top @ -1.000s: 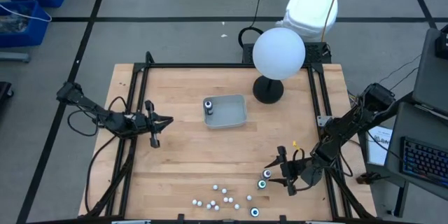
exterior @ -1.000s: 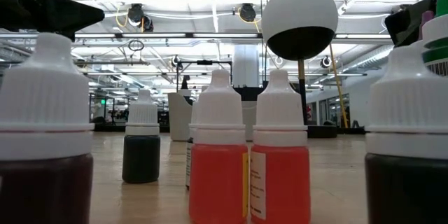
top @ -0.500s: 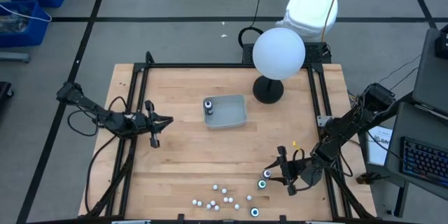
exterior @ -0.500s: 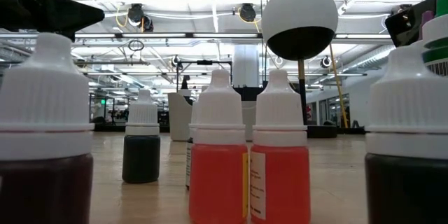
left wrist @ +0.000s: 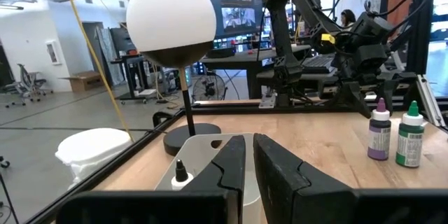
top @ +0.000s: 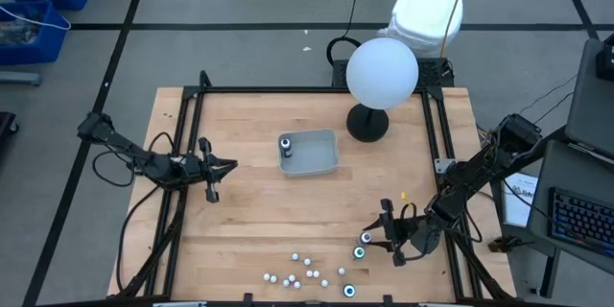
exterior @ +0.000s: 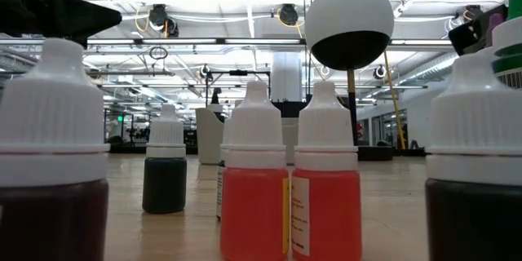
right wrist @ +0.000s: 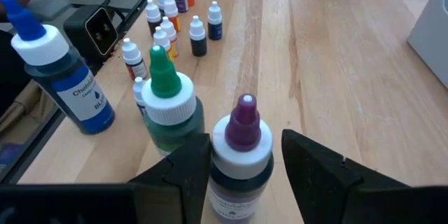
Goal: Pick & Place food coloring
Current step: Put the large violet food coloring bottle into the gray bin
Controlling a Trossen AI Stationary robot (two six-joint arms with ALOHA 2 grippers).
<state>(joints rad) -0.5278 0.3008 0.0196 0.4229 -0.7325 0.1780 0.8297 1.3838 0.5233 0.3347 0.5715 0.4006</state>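
The food coloring is a cluster of tiny white-capped bottles [top: 299,269] [right wrist: 175,14] near the front edge, plus three larger bottles at the front right, tipped purple [top: 366,238], green [top: 360,250] and blue [top: 349,291]. All stand upright on the wood. My right gripper [top: 370,237] [right wrist: 245,147] is open, with one finger on each side of the purple-tipped bottle [right wrist: 242,136]. The green one [right wrist: 166,101] stands just beside it. One larger, black-tipped bottle [top: 286,146] stands in the grey tray [top: 318,155]. My left gripper [top: 230,164] [left wrist: 249,155] waits at the table's left, shut on nothing. My right gripper comes slanting down from the table's right. One finger [right wrist: 189,171] lies close against the purple-tipped bottle's white collar [right wrist: 218,152]. A narrow gap shows at the other finger [right wrist: 311,168]. Whether either touches it, I cannot tell. The bottle stands upright on the table.
A large white globe on a black stand [top: 382,72] rises at the table's far side, right of the tray. A black frame [top: 288,90] runs around the tabletop. Bare wood lies between the tray and the bottles. In the low view the small bottles [exterior: 254,188] fill the foreground.
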